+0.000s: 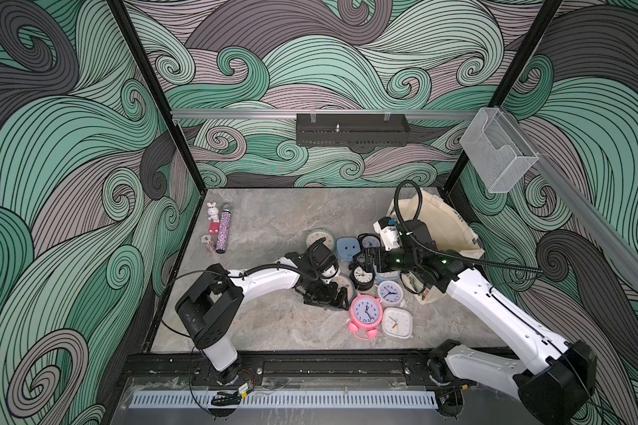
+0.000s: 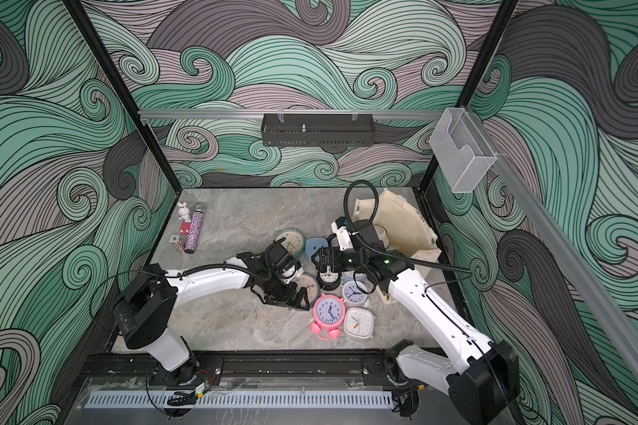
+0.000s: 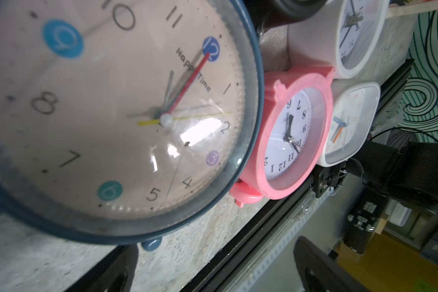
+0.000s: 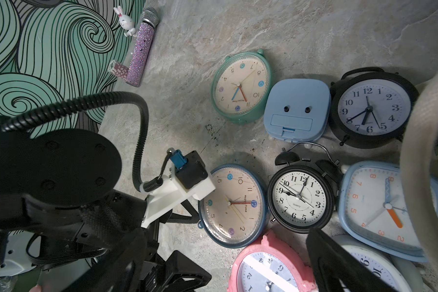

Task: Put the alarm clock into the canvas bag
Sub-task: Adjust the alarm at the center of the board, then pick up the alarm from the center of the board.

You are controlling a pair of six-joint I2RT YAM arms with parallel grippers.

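Low, left hand (image 1: 328, 300) (agape) beside blue-rimmed clock (image 4: 234, 206)

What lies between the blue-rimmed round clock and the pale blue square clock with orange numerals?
A black twin-bell alarm clock, face up; the right wrist view shows it.

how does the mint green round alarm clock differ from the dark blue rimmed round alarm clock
Case: the mint green round alarm clock is pale green, the dark blue rimmed round alarm clock dark blue. Neighbours: the green one lies beside a face-down light blue square clock, the blue one beside a black twin-bell clock. Both lie face up with cream Happy Time dials.
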